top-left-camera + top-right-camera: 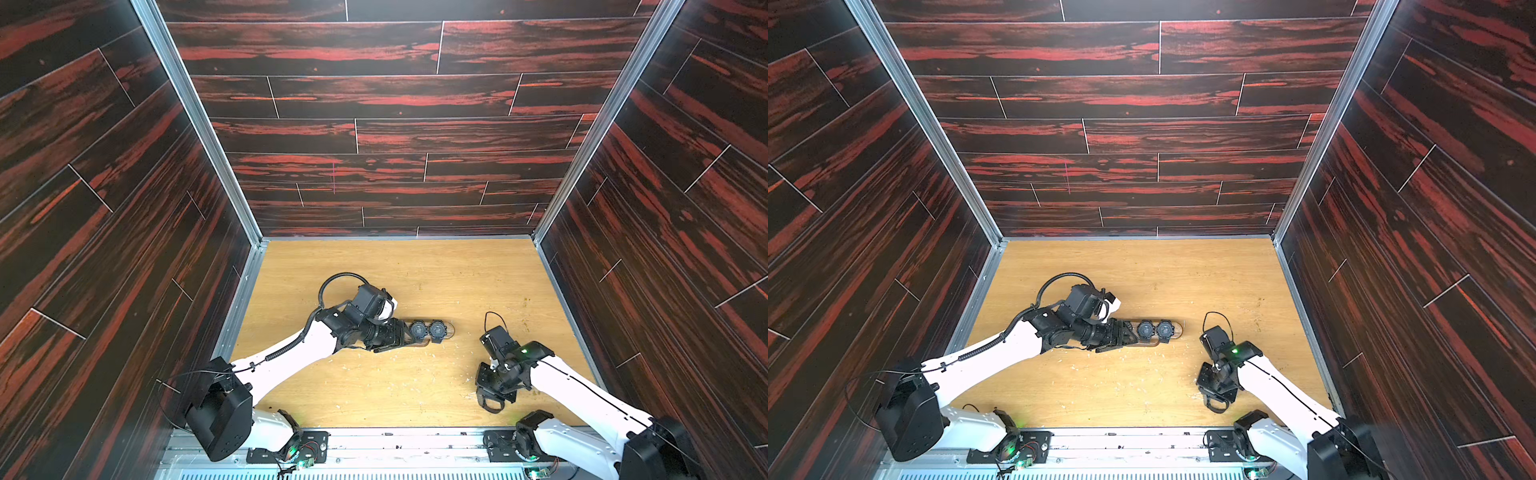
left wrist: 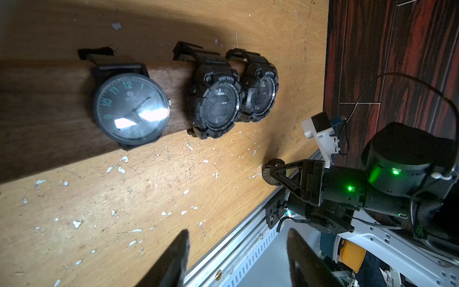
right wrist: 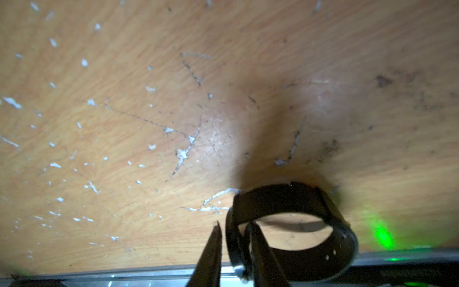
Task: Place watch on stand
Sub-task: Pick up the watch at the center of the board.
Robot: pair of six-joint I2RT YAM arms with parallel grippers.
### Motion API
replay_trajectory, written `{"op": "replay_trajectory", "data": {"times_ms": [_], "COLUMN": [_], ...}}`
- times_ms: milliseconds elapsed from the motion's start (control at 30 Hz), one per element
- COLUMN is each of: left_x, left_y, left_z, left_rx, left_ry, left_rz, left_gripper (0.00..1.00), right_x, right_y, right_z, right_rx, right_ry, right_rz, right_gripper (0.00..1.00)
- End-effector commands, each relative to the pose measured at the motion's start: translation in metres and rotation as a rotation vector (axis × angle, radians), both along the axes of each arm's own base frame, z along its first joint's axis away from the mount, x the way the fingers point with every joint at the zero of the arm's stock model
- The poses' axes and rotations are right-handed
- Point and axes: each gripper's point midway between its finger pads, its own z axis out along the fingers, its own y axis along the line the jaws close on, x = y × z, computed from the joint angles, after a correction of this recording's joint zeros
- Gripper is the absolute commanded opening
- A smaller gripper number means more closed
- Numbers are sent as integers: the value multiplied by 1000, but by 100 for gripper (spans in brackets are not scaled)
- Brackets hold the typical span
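L tool (image 2: 237,236) apart, lower frame, clear of stand (image 2: 178,82); R tool (image 3: 234,223) astride watch (image 3: 298,198), lower right; clamped or not, can't tell.

A light-brown wood-grain worktop (image 1: 415,270) fills the floor of the enclosure, scuffed and scattered with small white flecks of chipped surface (image 3: 182,154), thickest toward its near half. Dark specks (image 1: 527,299) mark it at the far right. Dark panels with red-and-black wood grain line the far wall (image 1: 395,124), the left wall (image 1: 83,208) and the right wall (image 1: 685,208). A thin pink vertical line (image 1: 333,178) shows on the far wall. Silver aluminium posts stand in the far-left (image 1: 199,120) and far-right (image 1: 604,120) corners. A silver metal rail (image 1: 415,440) runs along the worktop's near edge, with a slotted metal strip (image 1: 353,475) nearer still.
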Motion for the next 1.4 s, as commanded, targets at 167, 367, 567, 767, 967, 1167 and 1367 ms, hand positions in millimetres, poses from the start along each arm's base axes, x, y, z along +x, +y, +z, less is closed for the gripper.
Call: {"op": "replay_trajectory", "data": {"times_ms": [167,367,567,767,967,1167,1367], "left_x": [-8,-11,-12,-11,-7,-5,3], "left_y": [6,11,17,29,48,73,79], "left_z": [7,11,24,41,71,89,88], "left_rx": [-11,-21,-71,-146,-291,-354,-368], "left_ry": [-19,-26,-38,-43,-90,-172,-169], "left_rz": [3,20,56,121,224,326,351], "left_gripper": [63,63,62,62,64,67,67], "right_x": [8,17,45,77,98,109,123], "right_y": [19,41,79,128,176,210,239], "right_z": [-4,0,30,84,141,188,214], "right_rx": [33,70,171,336,569,727,822], "right_ry": [-8,-39,-189,-393,-506,-546,-544], "right_rz": [73,156,264,363,396,443,497], "right_gripper": [6,0,0,0,0,0,0]}}
